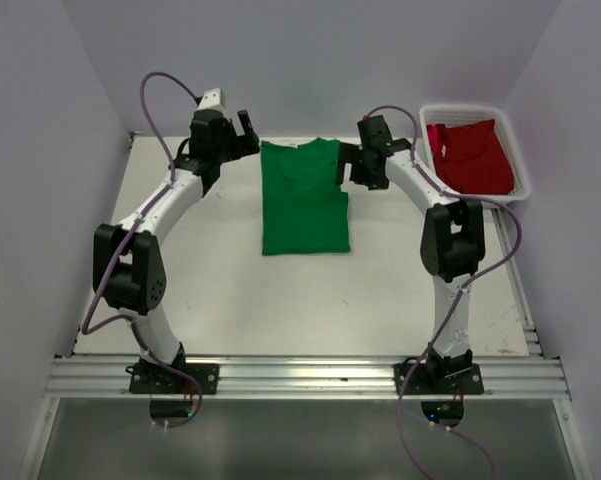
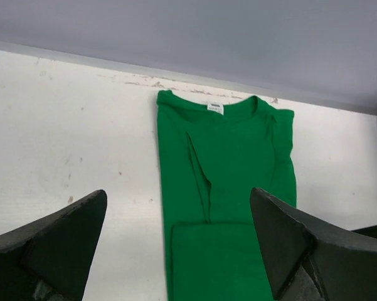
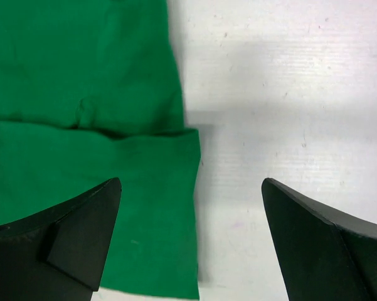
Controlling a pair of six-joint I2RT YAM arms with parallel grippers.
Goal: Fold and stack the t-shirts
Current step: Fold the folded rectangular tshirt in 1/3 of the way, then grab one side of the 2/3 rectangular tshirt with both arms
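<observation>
The green t-shirt (image 1: pixel 302 200) lies flat at the back middle of the table, folded into a narrow strip with its lower part doubled over itself. In the left wrist view the green t-shirt (image 2: pixel 229 163) shows its collar and white label (image 2: pixel 215 108) at the far end. My left gripper (image 1: pixel 242 128) (image 2: pixel 179 194) hovers open by the shirt's far left corner, holding nothing. The right gripper (image 1: pixel 352 165) (image 3: pixel 191 182) stands open over the right edge of the green t-shirt (image 3: pixel 81 75), also holding nothing. A red t-shirt (image 1: pixel 470 155) lies crumpled in the basket.
A white mesh basket (image 1: pixel 460 108) sits at the table's back right corner. Walls enclose the table at the back and on both sides. Bare white tabletop (image 1: pixel 310 300) stretches between the shirt and the arm bases.
</observation>
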